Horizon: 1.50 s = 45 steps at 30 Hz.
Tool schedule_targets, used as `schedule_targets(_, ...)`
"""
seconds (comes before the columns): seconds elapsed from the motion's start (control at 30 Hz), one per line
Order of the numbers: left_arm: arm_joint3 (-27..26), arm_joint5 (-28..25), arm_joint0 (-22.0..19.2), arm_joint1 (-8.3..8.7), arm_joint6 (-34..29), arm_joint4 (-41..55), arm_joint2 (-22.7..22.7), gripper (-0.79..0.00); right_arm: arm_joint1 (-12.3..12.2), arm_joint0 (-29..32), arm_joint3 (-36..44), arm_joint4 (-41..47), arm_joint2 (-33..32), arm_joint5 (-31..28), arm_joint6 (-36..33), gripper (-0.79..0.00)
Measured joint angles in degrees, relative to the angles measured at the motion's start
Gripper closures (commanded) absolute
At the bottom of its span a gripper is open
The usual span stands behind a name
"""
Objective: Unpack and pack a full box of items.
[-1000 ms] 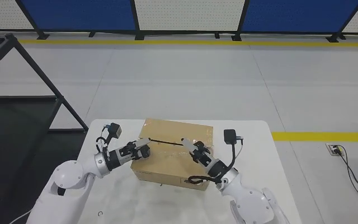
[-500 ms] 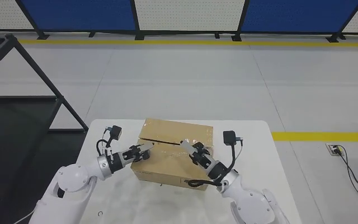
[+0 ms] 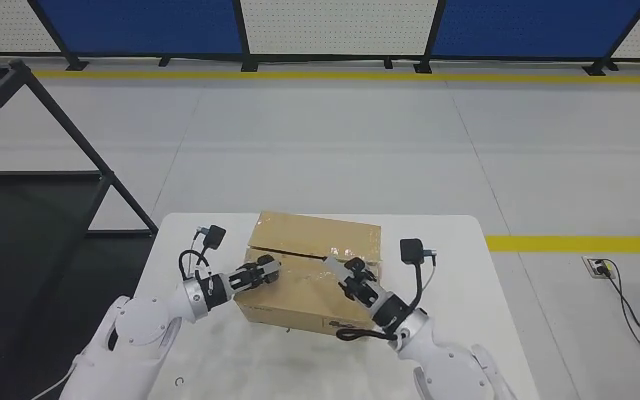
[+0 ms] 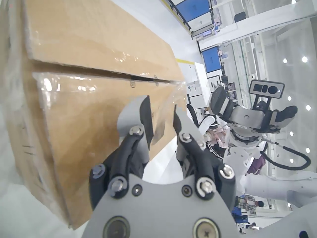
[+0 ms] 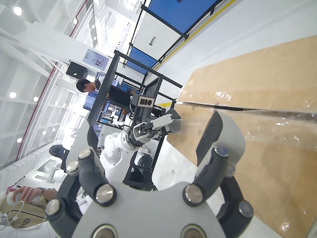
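A closed brown cardboard box (image 3: 310, 240) sits in the middle of the white table (image 3: 200, 340), with a dark seam and glossy clear tape running along its top. My left gripper (image 3: 265, 270) is at the box's left near corner. Its fingers stand slightly apart, open, over the near flap (image 4: 86, 105) with nothing between them (image 4: 162, 120). My right gripper (image 3: 345, 275) hovers over the near flap toward the right. It is wide open (image 5: 151, 134), with one finger (image 5: 218, 134) just above the taped cardboard (image 5: 272, 149). The box's contents are hidden.
A black metal frame (image 3: 60, 150) stands on the floor to the left of the table. Bare table surface lies on both sides of the box and along the front edge. Blue and white partition panels (image 3: 330, 25) line the far wall.
Both grippers have drifted a little toward the near edge of the box top, the left one also slightly rightward. The box has not moved.
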<state>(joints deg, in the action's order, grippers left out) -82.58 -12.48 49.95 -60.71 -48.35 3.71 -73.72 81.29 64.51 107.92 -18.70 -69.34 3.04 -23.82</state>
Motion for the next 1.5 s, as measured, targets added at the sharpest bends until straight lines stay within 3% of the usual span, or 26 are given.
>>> schedule_targets(0.37, 0.01, -0.20, -1.55, 0.02, -1.39, 2.48, -0.18, 0.000, -0.42, 2.36, 1.05, -0.70, -0.50, -1.57, 0.95, -0.785)
schedule_targets(0.67, 1.59, 0.53, -4.93, 0.00, -6.03, 7.50, -0.22, 0.000, -0.66, 3.45, 1.42, -0.83, -0.40, -2.79, 1.45, -0.785)
schedule_targets(0.83, 3.75, 2.55, -7.57, -0.01, -9.55, 10.11, -0.02, 0.000, -1.10, 2.74, 2.45, -9.55, 1.23, -4.64, -2.06, -0.785)
schedule_targets(1.1, 3.71, 2.51, -7.53, 0.00, -9.50, 10.05, -0.02, 0.000, -1.09, 2.77, 2.41, -7.59, 1.16, -4.57, -1.93, -0.785)
schedule_targets(1.3, 2.70, 4.08, -7.12, -0.04, -8.60, 11.69, -0.14, 0.000, -0.47, 2.95, 2.29, -2.83, -0.02, 1.17, 5.41, -0.785)
schedule_targets(1.5, 5.21, 8.66, -10.39, 0.01, -12.73, 15.12, 0.03, 0.000, 0.16, 2.80, 1.77, 4.12, -1.05, 4.49, 11.17, -0.785)
